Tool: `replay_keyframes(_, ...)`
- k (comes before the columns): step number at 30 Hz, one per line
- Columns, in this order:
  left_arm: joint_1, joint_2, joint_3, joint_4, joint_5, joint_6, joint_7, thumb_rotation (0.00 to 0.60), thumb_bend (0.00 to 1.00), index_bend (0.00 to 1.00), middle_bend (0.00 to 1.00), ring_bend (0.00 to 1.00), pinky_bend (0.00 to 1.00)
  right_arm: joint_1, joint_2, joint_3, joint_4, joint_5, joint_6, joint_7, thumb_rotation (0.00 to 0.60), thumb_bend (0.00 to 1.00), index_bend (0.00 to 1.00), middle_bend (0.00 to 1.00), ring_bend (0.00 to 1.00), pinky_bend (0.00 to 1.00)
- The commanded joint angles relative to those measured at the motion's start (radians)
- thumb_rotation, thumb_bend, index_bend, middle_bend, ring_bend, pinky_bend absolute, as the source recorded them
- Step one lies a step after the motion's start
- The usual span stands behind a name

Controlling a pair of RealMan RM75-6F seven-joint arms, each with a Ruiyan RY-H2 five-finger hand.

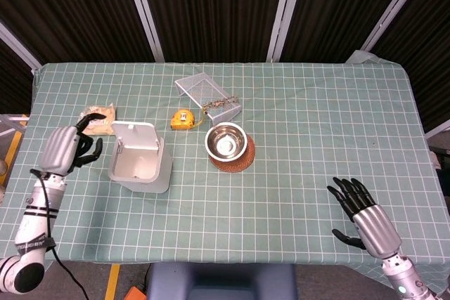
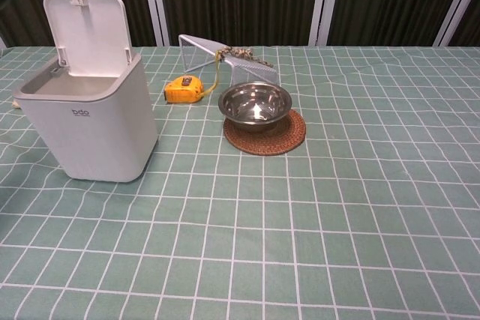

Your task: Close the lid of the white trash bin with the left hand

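Note:
The white trash bin (image 1: 140, 168) stands on the left part of the table, and its lid (image 1: 135, 135) is raised at the far side. In the chest view the bin (image 2: 88, 129) shows its lid (image 2: 84, 29) standing upright above the opening. My left hand (image 1: 70, 148) hovers just left of the bin, level with the lid, with its fingers loosely bent and nothing in them. It does not touch the bin. My right hand (image 1: 364, 212) lies open near the table's front right edge. Only a dark bit of my left hand shows in the chest view, at the upper left edge.
A snack packet (image 1: 96, 119) lies just beyond my left hand. A yellow tape measure (image 1: 182, 119), a wire rack (image 1: 204, 93) and a steel bowl (image 1: 226, 140) on a woven coaster (image 1: 235, 164) lie to the right of the bin.

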Motion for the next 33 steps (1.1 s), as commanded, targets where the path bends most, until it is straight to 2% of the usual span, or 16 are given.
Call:
replay_keyframes(1, -0.086, -0.002, -0.024, -0.01, -0.095, -0.059, 0.097, 0.6, 0.53, 0.25, 1.0, 1.0, 1.0, 0.004, -0.003, 0.002, 0.003, 0.006, -0.008, -0.001, 0.6, 0.26, 0.0, 0.0, 0.0, 0.0)
replay_keyframes(7, -0.135, 0.049, 0.02, -0.025, -0.185, -0.165, 0.164, 0.6, 0.53, 0.23, 1.0, 1.0, 1.0, 0.005, -0.004, 0.008, 0.004, 0.019, -0.013, -0.005, 0.6, 0.26, 0.0, 0.0, 0.0, 0.0)
replay_keyframes(10, -0.143, 0.071, 0.042, -0.04, -0.192, -0.178, 0.18, 0.6, 0.53, 0.28, 1.0, 1.0, 1.0, 0.003, -0.003, 0.006, 0.002, 0.017, -0.008, -0.006, 0.6, 0.26, 0.0, 0.0, 0.0, 0.0)
replay_keyframes(13, -0.131, 0.095, 0.06, -0.076, -0.162, -0.16, 0.179, 0.6, 0.53, 0.34, 1.0, 1.0, 1.0, 0.002, -0.003, 0.005, -0.001, 0.016, -0.005, -0.007, 0.6, 0.26, 0.0, 0.0, 0.0, 0.0)
replay_keyframes(17, -0.093, 0.128, 0.098, -0.135, -0.082, -0.108, 0.183, 0.6, 0.55, 0.33, 1.0, 1.0, 1.0, 0.003, 0.002, -0.001, -0.005, 0.01, -0.008, -0.004, 0.6, 0.26, 0.0, 0.0, 0.0, 0.0)
replay_keyframes(23, -0.027, 0.185, 0.214, -0.202, 0.049, -0.106, 0.194, 0.6, 0.55, 0.27, 1.0, 1.0, 1.0, 0.005, 0.022, -0.016, -0.022, -0.002, -0.012, 0.012, 0.6, 0.26, 0.0, 0.0, 0.0, 0.0)
replay_keyframes(27, -0.022, 0.188, 0.231, -0.202, 0.062, -0.116, 0.192, 0.6, 0.55, 0.26, 1.0, 1.0, 1.0, 0.005, 0.022, -0.017, -0.025, -0.003, -0.011, 0.011, 0.6, 0.26, 0.0, 0.0, 0.0, 0.0)
replay_keyframes(30, -0.034, 0.177, 0.284, -0.173, 0.06, -0.186, 0.222, 0.6, 0.55, 0.23, 1.0, 1.0, 1.0, 0.003, 0.023, -0.021, -0.031, -0.012, -0.003, 0.016, 0.6, 0.26, 0.0, 0.0, 0.0, 0.0)
replay_keyframes(33, -0.05, 0.17, 0.299, -0.166, 0.031, -0.212, 0.249, 0.6, 0.55, 0.23, 1.0, 1.0, 1.0, 0.0, 0.026, -0.023, -0.032, -0.015, 0.002, 0.019, 0.6, 0.26, 0.0, 0.0, 0.0, 0.0)
